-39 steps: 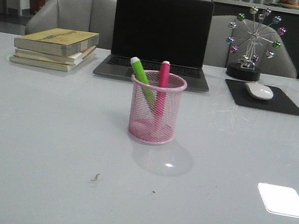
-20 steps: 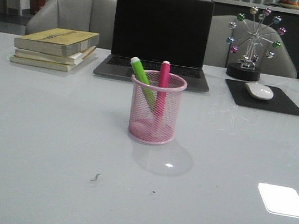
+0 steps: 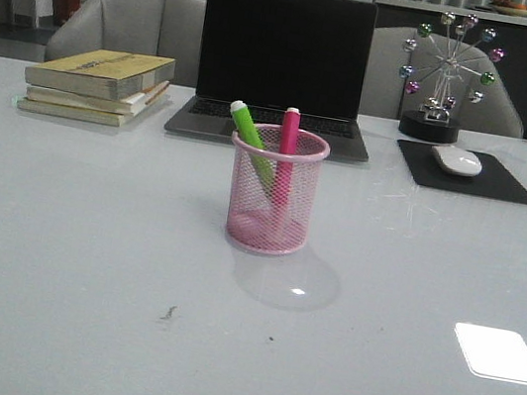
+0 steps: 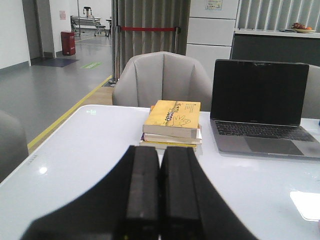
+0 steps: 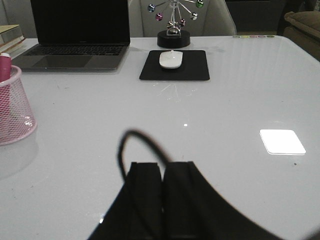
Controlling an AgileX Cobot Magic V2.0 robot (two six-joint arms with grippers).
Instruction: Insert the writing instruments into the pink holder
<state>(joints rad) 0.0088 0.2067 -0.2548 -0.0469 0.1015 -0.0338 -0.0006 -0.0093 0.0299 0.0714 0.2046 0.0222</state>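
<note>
The pink wire-mesh pen cup [image 3: 274,190] stands upright on the white table [image 3: 88,230], well ahead of both sets of fingers and between them. Both markers already stand inside: the green marker [image 3: 250,141] leans against the rim, and the magenta marker [image 3: 286,151] stands nearly upright just beside it.

The left gripper [image 4: 160,192] has its fingers nearly closed; so does the right gripper [image 5: 162,197].

Judging by its open mesh, the cup is probably light and easy to tip or slide on the glossy top, so any hold belongs on the solid rim. The markers look stiff and smooth; their exposed upper ends are the place to pinch.

Neither arm appears in the front view. In the right wrist view the cup is cut off at the picture's edge, with the green marker unseen.
</note>
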